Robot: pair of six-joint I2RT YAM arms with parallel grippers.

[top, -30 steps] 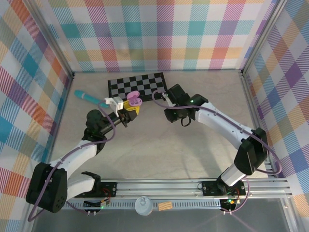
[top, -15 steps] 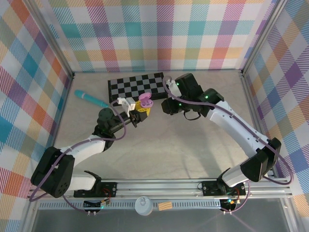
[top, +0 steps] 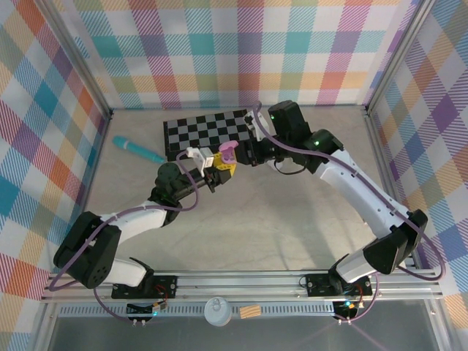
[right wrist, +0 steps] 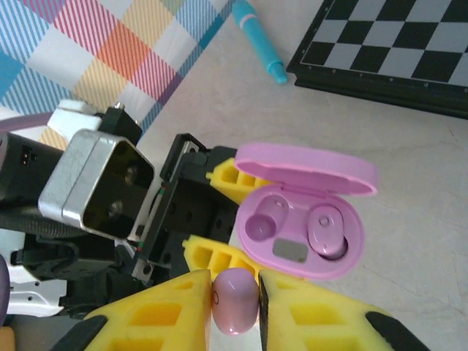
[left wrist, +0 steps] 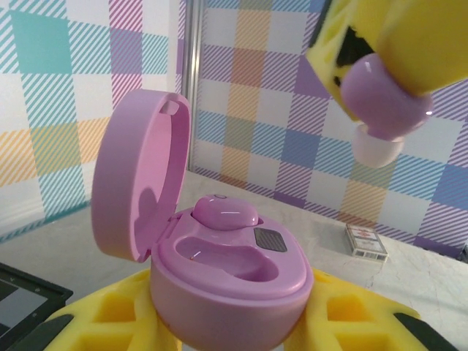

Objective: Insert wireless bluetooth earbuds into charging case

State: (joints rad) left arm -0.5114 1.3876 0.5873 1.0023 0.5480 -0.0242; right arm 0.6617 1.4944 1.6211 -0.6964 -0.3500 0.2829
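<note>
My left gripper (top: 221, 170) is shut on an open pink charging case (top: 228, 152), its yellow foam fingers (left wrist: 110, 322) clamping the case body (left wrist: 227, 292) from both sides. The lid (left wrist: 139, 186) stands up at the left. One pink earbud (left wrist: 223, 212) sits in the far slot; the near slot (left wrist: 227, 256) is empty. My right gripper (right wrist: 235, 303) is shut on a second pink earbud (right wrist: 235, 300), pinched between yellow pads. That earbud (left wrist: 384, 99) hangs above and to the right of the case, not touching it. From the right wrist the case (right wrist: 300, 252) lies just beyond the held bud.
A black-and-white chessboard (top: 208, 130) lies behind the grippers, with a teal pen (top: 137, 150) to its left. A small printed box (left wrist: 365, 240) lies on the beige floor by the far wall. Plaid walls close in three sides.
The left gripper has carried the case to the right, toward the middle. The right gripper has swung left and up with its earbud and now hangs close over the case.
</note>
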